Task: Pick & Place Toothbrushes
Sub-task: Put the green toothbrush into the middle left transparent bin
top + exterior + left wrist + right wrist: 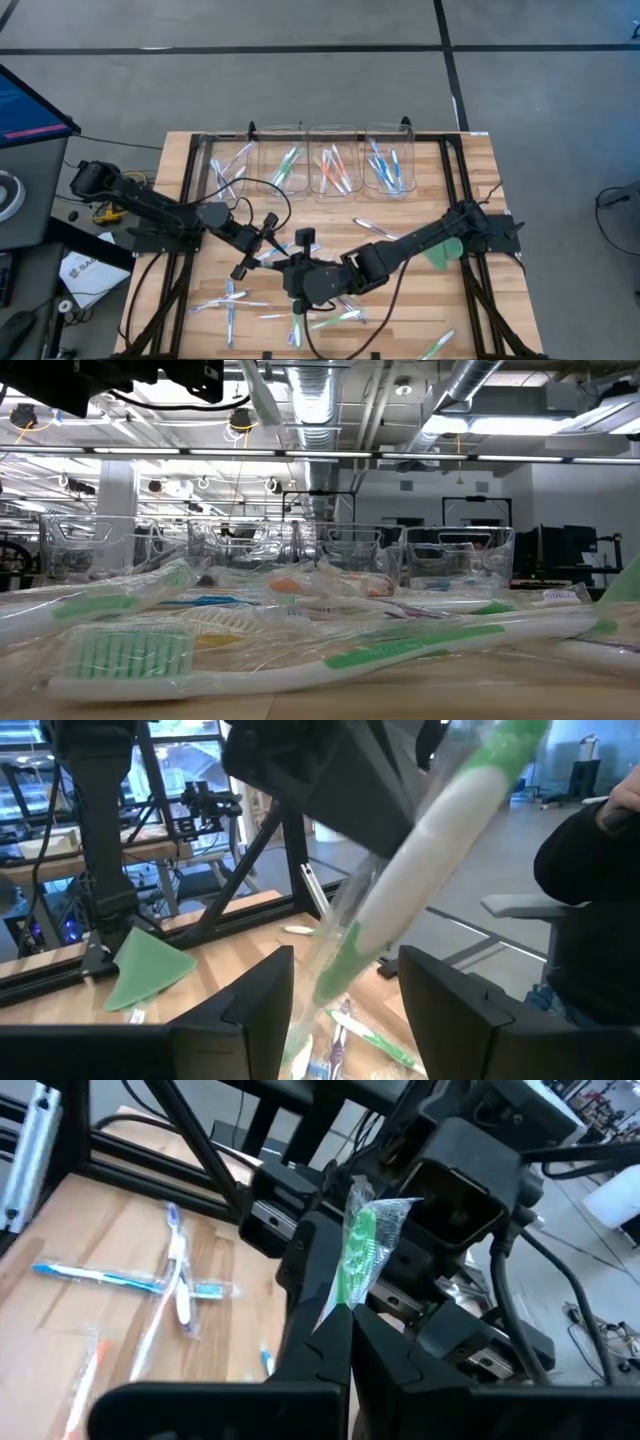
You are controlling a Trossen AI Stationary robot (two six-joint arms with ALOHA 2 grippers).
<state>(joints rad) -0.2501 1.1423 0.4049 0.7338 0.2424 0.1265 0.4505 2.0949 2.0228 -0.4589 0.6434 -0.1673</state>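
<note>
My right gripper (pixel 338 1325) is shut on a green-and-white toothbrush (pixel 358 1255) in a clear wrapper, above the middle of the table (pixel 285 265). My left gripper (pixel 345 1010) is open and faces it. Its two fingers stand on either side of that toothbrush (pixel 440 840), and I see no touch. In the high view the left gripper (pixel 260 247) sits just left of the right one. Several more wrapped toothbrushes (pixel 232 302) lie flat on the wooden table near its front edge. Others stand in the clear bins (pixel 335 160) at the far edge. My right gripper pinches the wrapped toothbrush between its two fingertips, on the stretch where green meets white (pixel 343 1302). The green part and the crinkled wrapper end stick out past the fingertips toward my left gripper. The toothbrush is lifted clear of the table. What lies behind the fingers is hidden.
Four clear bins (pixel 283 160) line the far edge of the table, each holding toothbrushes. A flat green leaf-shaped piece (pixel 440 252) lies at the right, under the right arm. Loose toothbrushes (pixel 340 316) (pixel 438 346) (pixel 330 660) are scattered along the front. A person's dark sleeve (pixel 590 850) shows beyond the table.
</note>
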